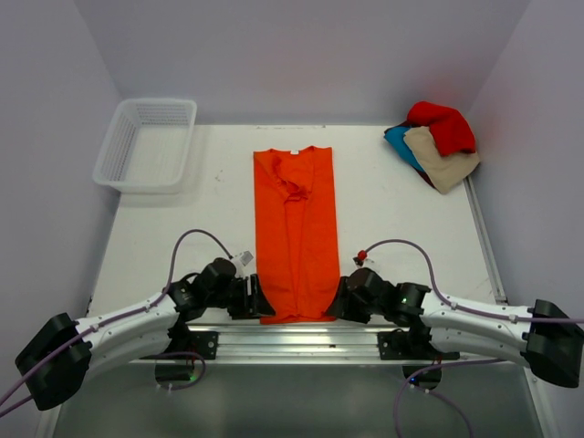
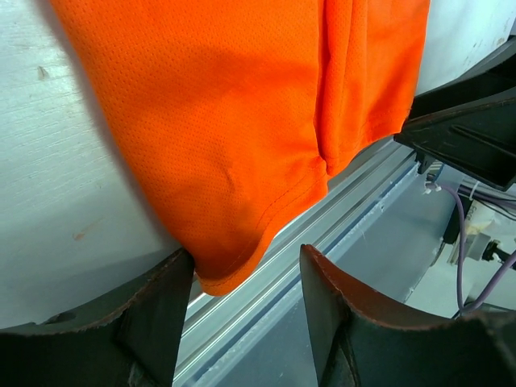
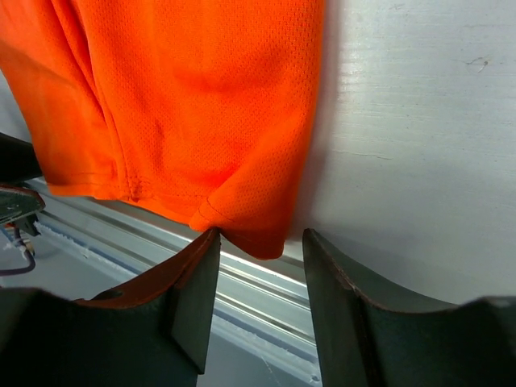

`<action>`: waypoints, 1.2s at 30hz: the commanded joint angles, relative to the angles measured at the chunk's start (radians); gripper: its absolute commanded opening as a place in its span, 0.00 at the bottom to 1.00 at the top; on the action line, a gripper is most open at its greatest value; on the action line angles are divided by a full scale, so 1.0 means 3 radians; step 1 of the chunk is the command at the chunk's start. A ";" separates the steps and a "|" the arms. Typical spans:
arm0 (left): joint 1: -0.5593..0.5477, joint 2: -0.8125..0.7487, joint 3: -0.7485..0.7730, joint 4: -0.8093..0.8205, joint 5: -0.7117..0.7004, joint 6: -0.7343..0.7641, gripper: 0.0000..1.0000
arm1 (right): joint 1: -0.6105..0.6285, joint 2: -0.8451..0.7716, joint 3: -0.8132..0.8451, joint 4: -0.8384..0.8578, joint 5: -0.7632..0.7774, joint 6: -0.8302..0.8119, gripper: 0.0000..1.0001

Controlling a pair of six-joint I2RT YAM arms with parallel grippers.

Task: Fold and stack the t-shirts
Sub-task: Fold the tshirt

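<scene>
Reaching inward, low, with left pincer [image 2: 246, 258] and right pincer [image 3: 260, 238] wide at near hem of orange t-shirt [image 1: 294, 228]. Spread flat on white counter [image 1: 401, 228].

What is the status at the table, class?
Left pincer, right pincer open at near hem corners. Orange shirt folded narrow, flat. Nothing blocking.
</scene>
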 commanded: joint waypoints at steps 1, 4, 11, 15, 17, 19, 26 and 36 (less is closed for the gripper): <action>-0.0034 0.0052 -0.0171 -0.0425 -0.0255 0.0053 0.59 | 0.0003 0.0043 -0.0099 -0.0061 0.0135 0.0045 0.49; -0.0044 0.0077 -0.0187 -0.0409 -0.0245 0.0048 0.59 | 0.0008 -0.0033 -0.0088 -0.0091 0.0140 0.0030 0.60; -0.0050 0.0083 -0.0192 -0.0404 -0.0245 0.0058 0.59 | 0.0003 -0.0223 -0.0058 -0.0229 0.0171 0.0040 0.89; -0.0044 0.0093 -0.0186 -0.0409 -0.0245 0.0063 0.58 | 0.0003 -0.0192 -0.0068 -0.0286 0.0186 0.0076 0.79; -0.0044 0.0108 -0.0202 -0.0384 -0.0245 0.0063 0.56 | 0.0008 -0.0131 -0.0098 -0.0265 0.0186 0.0117 0.68; -0.0045 0.0134 -0.0207 -0.0358 -0.0240 0.0058 0.51 | 0.0003 -0.0090 -0.0119 -0.0235 0.0181 0.0137 0.57; -0.0050 0.0170 -0.0263 -0.0261 -0.0255 0.0017 0.50 | 0.0003 0.0084 -0.0221 -0.0005 0.0119 0.0193 0.52; -0.0055 0.0160 -0.0269 -0.0235 -0.0260 0.0017 0.00 | 0.0003 -0.0044 -0.0155 -0.0209 0.0176 0.0148 0.00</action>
